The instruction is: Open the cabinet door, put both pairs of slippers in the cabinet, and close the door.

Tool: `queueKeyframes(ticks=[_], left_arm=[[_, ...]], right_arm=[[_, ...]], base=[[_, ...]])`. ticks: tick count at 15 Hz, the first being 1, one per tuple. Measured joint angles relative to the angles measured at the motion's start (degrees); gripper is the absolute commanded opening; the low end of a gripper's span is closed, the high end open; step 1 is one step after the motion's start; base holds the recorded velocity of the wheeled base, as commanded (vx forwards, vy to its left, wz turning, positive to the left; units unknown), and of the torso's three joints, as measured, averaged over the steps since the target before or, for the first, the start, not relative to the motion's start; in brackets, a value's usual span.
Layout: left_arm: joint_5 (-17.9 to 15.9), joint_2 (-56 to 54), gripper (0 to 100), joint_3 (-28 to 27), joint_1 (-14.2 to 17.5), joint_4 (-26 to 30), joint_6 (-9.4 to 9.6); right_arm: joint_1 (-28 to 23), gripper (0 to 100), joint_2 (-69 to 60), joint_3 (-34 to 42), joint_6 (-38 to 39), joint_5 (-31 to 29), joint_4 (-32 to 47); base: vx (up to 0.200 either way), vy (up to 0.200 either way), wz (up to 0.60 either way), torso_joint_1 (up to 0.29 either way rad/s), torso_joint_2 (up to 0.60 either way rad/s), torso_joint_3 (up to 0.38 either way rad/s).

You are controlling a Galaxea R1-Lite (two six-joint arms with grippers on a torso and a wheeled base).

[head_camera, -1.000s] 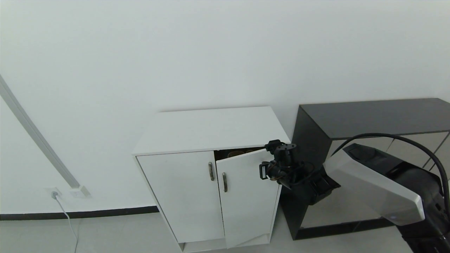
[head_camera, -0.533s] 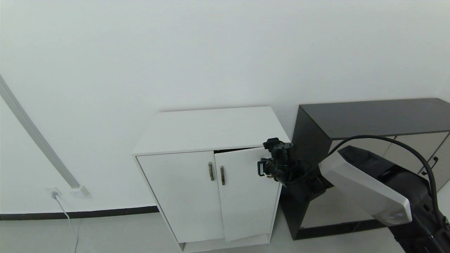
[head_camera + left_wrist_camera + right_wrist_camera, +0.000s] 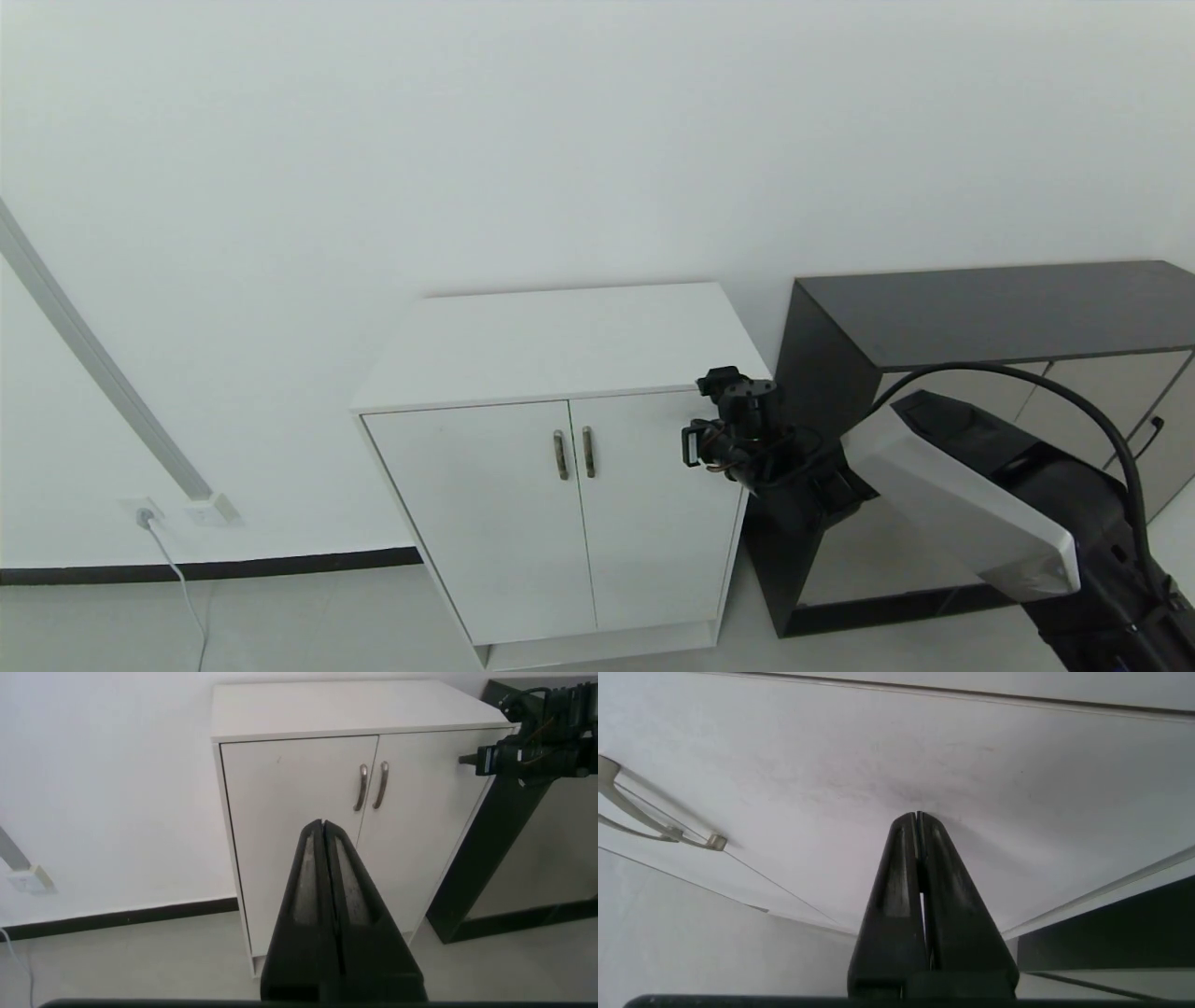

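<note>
1. The white two-door wooden cabinet (image 3: 560, 345) stands with both doors flush. Its right-hand white door panel (image 3: 653, 523) sits straight ahead of the right gripper (image 3: 693, 448), at the jaw tips.
2. Those jaws are pressed together and hold nothing. The tips seem to rest against the panel near its hinge edge, well apart from the two metal bar handles (image 3: 588, 452).
3. The left gripper (image 3: 320, 826) hangs back, jaws likewise closed and empty, with the cabinet well in front of them.
4. The closing looks finished to me. Whether both pairs of slippers lie inside is hidden behind the doors.
</note>
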Motion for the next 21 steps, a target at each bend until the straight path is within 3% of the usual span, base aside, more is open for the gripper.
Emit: queueKeyframes(ticks=[4,8,16,21], left_arm=[[0.0,0.0,0,0.0,0.0,0.0,0.0],[0.0,0.0,0,0.0,0.0,0.0,0.0],[0.1,0.0,0,0.0,0.0,0.0,-0.09],[0.1,0.0,0,0.0,0.0,0.0,-0.04]], right_arm=[[0.0,0,-0.2,1.2,0.0,-1.4,-0.4],[0.0,0,-2.5,7.6,0.2,-2.5,-4.6],[-1.5,0,-17.0,35.7,0.3,-2.7,-19.0],[-8.0,0,-26.9,49.5,0.4,-3.7,-21.4]], base=[[0.0,0.0,0.0,0.0,0.0,0.0],[0.0,0.0,0.0,0.0,0.0,0.0],[0.0,0.0,0.0,0.0,0.0,0.0],[0.0,0.0,0.0,0.0,0.0,0.0]])
